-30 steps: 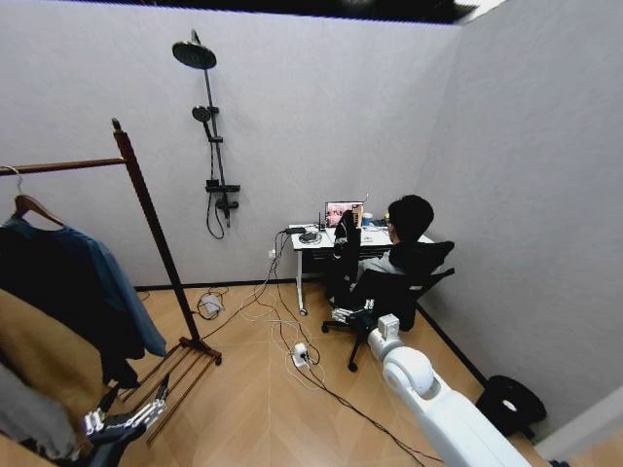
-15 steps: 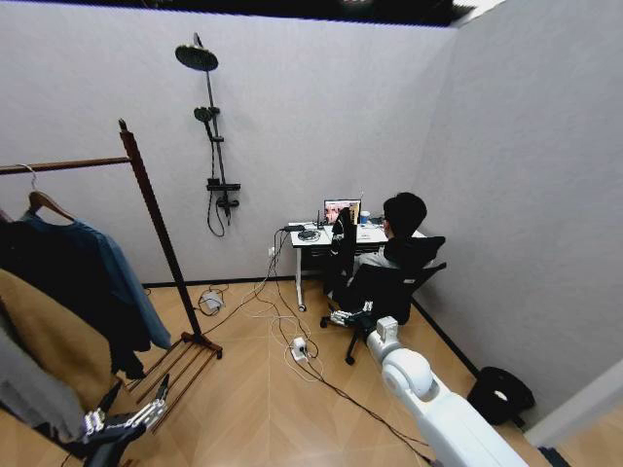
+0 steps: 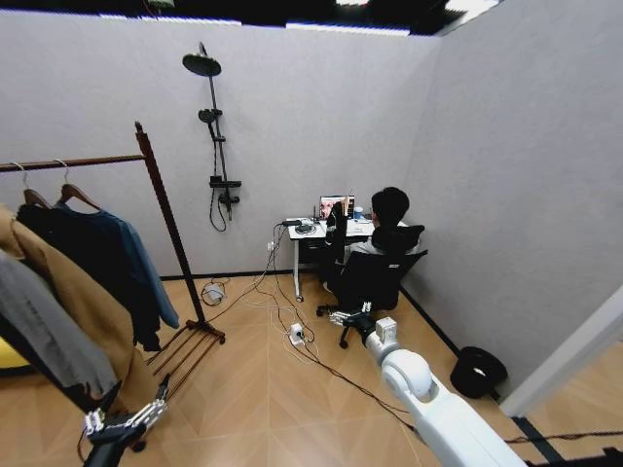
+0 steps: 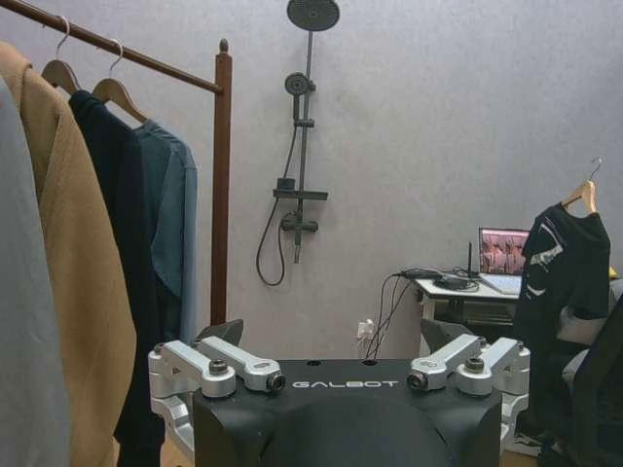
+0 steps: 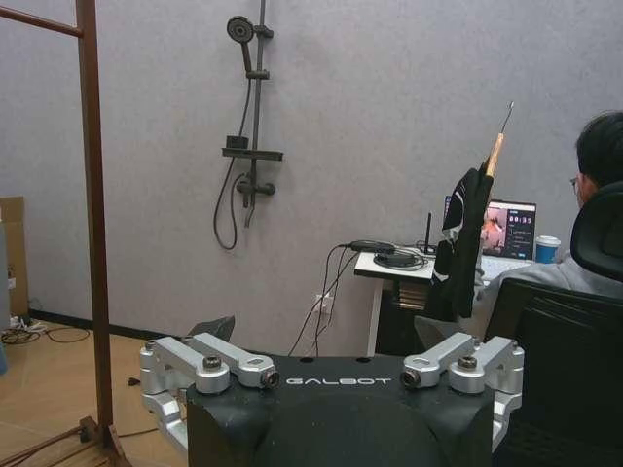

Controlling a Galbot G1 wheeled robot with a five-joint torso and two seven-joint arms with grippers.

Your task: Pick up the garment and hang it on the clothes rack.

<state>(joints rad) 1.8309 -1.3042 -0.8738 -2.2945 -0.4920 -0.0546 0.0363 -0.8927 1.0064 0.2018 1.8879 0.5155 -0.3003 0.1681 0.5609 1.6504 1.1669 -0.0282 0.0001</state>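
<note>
Left claw: I see my left gripper (image 3: 125,420) at the lower left of the head view, low over the wood floor (image 3: 263,399), its fingers spread apart and holding nothing. In the left wrist view the same gripper (image 4: 341,342) fills the bottom edge, jaws wide.
Right claw: my right gripper (image 5: 326,341) sits along the bottom of the right wrist view, jaws apart and empty. In the head view the white right arm (image 3: 428,404) runs in from the lower right corner.
Writing: "GALBOT" in pale letters on the black body of each gripper, readable in both wrist views. I can read nothing else.
Garment: the teal-blue garment (image 3: 144,268) hangs at the left of the head view on a wooden hanger (image 3: 76,195) hooked over the top bar. In the left wrist view the garment (image 4: 173,219) is at the left, the one nearest the post.
Neighbours on the bar: a black coat (image 3: 83,258) touches it, then a tan coat (image 3: 73,302), then grey cloth (image 3: 44,331) at the left edge.
Clothes rack: reddish-brown clothes rack (image 3: 170,238), post with a knob on top, slatted shelf at its foot.
Far wall: a black shower fitting (image 3: 216,146) in the upper middle, a desk (image 3: 316,238) with an open laptop (image 3: 336,206), cables on the floor.
</note>
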